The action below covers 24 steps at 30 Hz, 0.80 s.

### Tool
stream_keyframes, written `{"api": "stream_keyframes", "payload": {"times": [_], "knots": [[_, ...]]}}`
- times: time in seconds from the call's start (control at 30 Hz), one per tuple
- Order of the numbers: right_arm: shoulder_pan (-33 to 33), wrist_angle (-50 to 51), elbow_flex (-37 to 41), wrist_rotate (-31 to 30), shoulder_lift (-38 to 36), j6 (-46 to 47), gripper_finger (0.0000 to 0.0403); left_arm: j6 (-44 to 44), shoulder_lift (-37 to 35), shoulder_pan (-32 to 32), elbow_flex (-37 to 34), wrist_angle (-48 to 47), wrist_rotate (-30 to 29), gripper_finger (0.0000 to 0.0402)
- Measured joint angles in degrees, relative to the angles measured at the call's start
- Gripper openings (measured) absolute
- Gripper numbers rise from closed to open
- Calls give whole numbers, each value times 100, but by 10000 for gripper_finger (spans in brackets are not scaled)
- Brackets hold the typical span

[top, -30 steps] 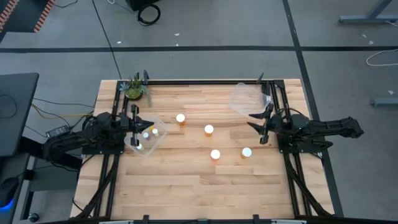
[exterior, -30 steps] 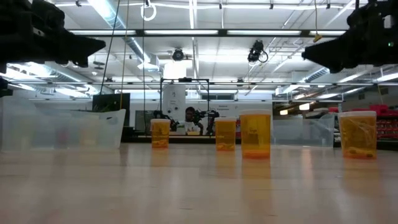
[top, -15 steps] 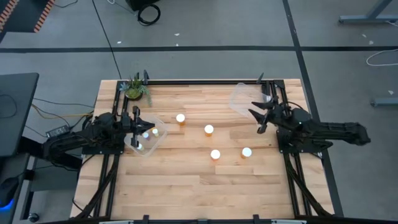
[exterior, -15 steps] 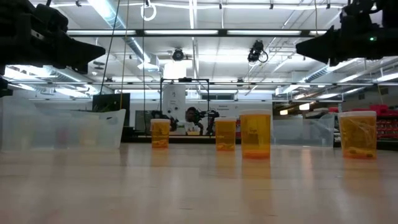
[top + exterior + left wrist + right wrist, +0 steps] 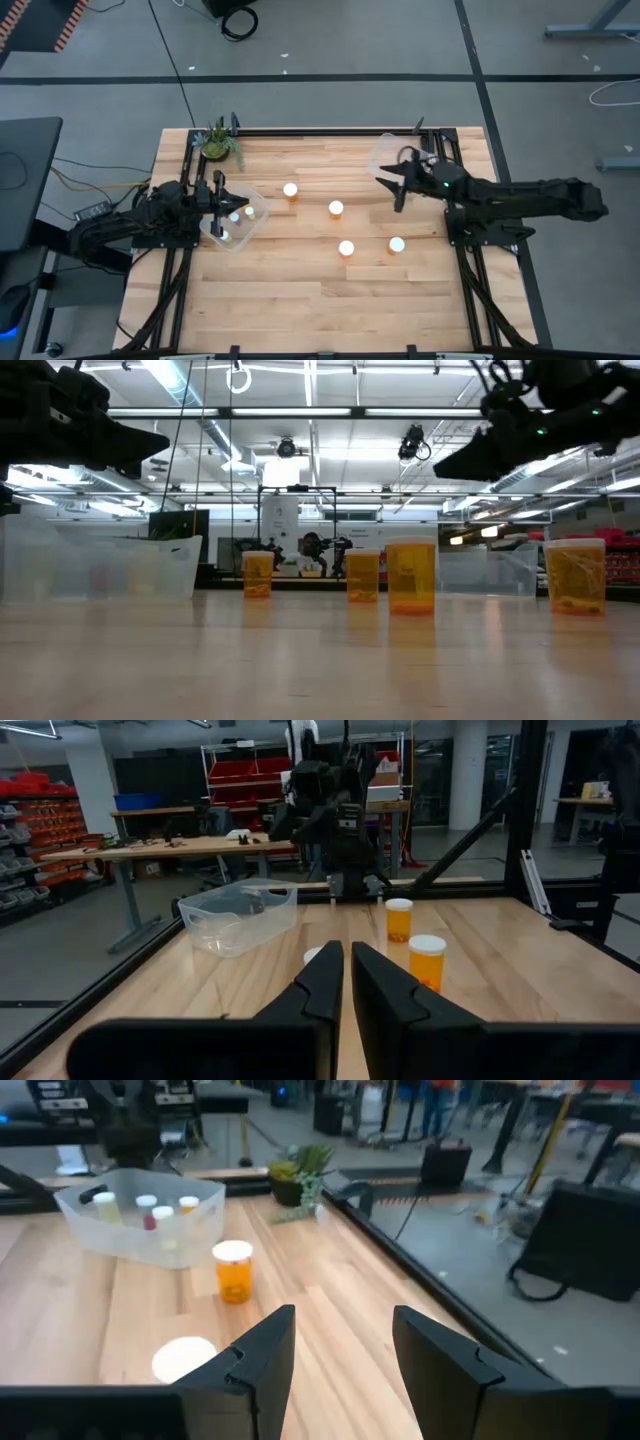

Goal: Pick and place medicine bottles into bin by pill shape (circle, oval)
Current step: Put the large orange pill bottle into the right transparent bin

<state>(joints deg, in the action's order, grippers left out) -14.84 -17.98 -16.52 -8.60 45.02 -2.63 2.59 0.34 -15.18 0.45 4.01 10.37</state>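
Wooden tabletop seen from above: four loose medicine bottles point(image 5: 336, 208) stood mid-table, well apart, with more lying in the left bin point(image 5: 250, 232). My right gripper point(image 5: 398, 190) hung just beside the right bin point(image 5: 385, 152), fingers parted, holding nothing. I judged the reach needed a level descent, straddling one cap squarely without nudging its neighbours. My left gripper point(image 5: 222, 201) hovered over the left bin, fingers almost together, empty. A potted plant point(image 5: 217, 145) sat at the far corner, out of my path.
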Motion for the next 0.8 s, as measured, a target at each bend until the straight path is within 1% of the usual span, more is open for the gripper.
{"api": "stream_keyframes", "payload": {"times": [0.1, 0.23, 0.4, 0.53, 0.63, 0.8], "knots": [[-14, 80, -433, 235, 714, 20, 177, 0, 0, 0, 0, 0, 0, 28], [-1, 174, -906, 381, 1565, 123, 177, 1, 0, 0, 0, 2, -2, 23], [-3, 316, -1423, 588, 2453, 117, 180, -2, 0, 0, -2, 2, -2, 30], [42, 914, -1942, 919, 2972, -97, 189, -2, 0, 0, -2, 2, -2, 36], [204, 1224, -2267, 927, 3250, -345, 202, -1, 0, 0, -2, 1, -2, 34], [562, 1359, -2601, 924, 3568, -575, 233, -2, 0, 0, -2, 2, -2, 26]]}}
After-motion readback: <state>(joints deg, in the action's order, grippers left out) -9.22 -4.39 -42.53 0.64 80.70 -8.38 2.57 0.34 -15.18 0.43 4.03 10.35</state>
